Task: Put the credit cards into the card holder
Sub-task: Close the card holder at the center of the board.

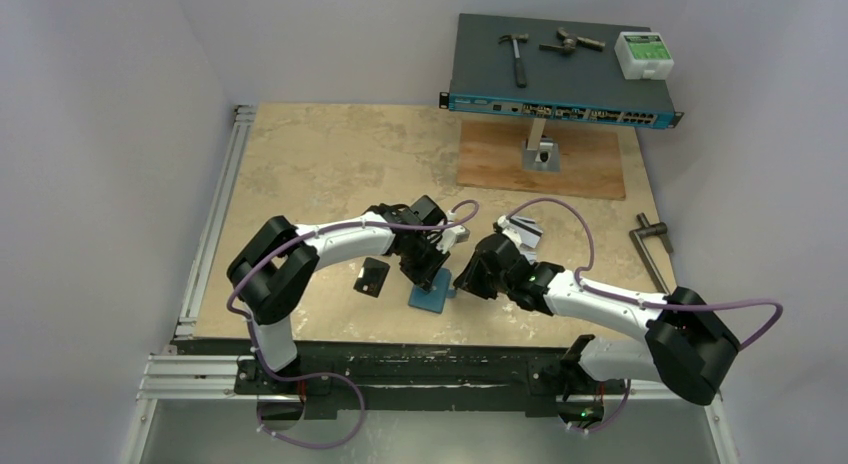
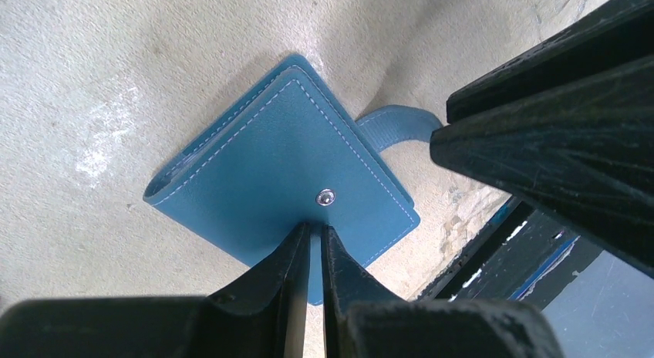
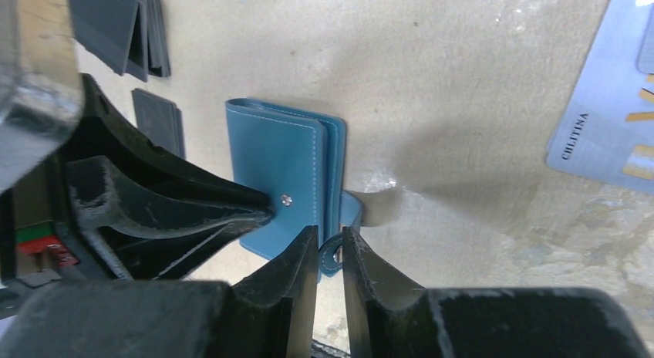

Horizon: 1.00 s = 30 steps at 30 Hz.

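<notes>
- black cards [image 1: 372, 277]: on the desk [image 1: 330, 154], left of the card holder [image 2: 270, 157], apart.
- left end effector [image 2: 315, 228]: fingers pressed together, tips on the holder's cover beside its snap [image 2: 326, 197].
- card holder: folded, flat on the desk.
- right end effector [image 3: 330, 236]: fingers slightly open at the holder's tab [image 2: 393, 126].
- silver card [image 3: 605, 111]: right of the holder, apart.

Soft, even light from above fills the top view; the table [image 1: 330, 164] is bright, with only faint shadows. In the wrist views the card holder [image 2: 278, 165] is sharp, its stitching crisp, and its snap [image 2: 326, 197] glints. The left gripper [image 2: 315, 228] and right gripper [image 3: 330, 234] are dark, blurred shapes near the lens. In the right wrist view a broad soft shadow lies on the table beside the card holder
</notes>
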Each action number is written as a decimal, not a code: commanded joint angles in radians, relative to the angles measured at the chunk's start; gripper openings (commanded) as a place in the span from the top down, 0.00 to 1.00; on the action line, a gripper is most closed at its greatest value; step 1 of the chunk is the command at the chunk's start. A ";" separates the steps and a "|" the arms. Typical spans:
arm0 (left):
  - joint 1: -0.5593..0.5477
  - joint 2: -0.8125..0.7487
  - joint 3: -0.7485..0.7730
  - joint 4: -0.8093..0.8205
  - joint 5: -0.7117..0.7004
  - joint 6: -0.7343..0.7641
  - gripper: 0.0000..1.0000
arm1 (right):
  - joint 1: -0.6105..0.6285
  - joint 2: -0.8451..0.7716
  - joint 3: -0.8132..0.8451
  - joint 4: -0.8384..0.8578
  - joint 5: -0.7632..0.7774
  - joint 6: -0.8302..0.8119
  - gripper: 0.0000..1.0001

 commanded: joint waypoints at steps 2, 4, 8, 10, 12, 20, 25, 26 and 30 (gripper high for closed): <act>0.011 -0.009 -0.009 0.073 -0.035 0.009 0.89 | 0.005 0.015 0.026 -0.070 0.018 -0.020 0.82; 0.012 -0.017 0.000 0.065 -0.043 0.013 0.89 | 0.005 0.018 0.042 -0.091 0.022 -0.030 0.79; 0.025 -0.065 0.018 0.045 -0.059 0.025 0.89 | 0.005 0.007 0.064 -0.130 0.042 -0.038 0.77; 0.038 -0.095 0.031 0.029 -0.063 0.031 0.89 | 0.006 0.012 0.074 -0.147 0.044 -0.040 0.77; 0.053 -0.125 0.051 0.001 -0.072 0.038 0.89 | 0.004 0.019 0.081 -0.155 0.045 -0.042 0.78; 0.130 -0.249 0.120 -0.098 -0.141 0.129 0.88 | 0.005 0.048 0.092 -0.154 0.024 -0.044 0.87; 0.242 -0.300 0.217 -0.176 -0.119 0.175 1.00 | 0.005 0.060 0.089 -0.151 0.031 -0.056 0.91; 0.277 -0.306 0.247 -0.211 -0.090 0.189 1.00 | 0.005 0.061 0.086 -0.149 0.033 -0.056 0.92; 0.464 -0.344 0.277 -0.246 0.156 0.187 0.58 | 0.005 0.057 0.078 -0.143 0.034 -0.056 0.94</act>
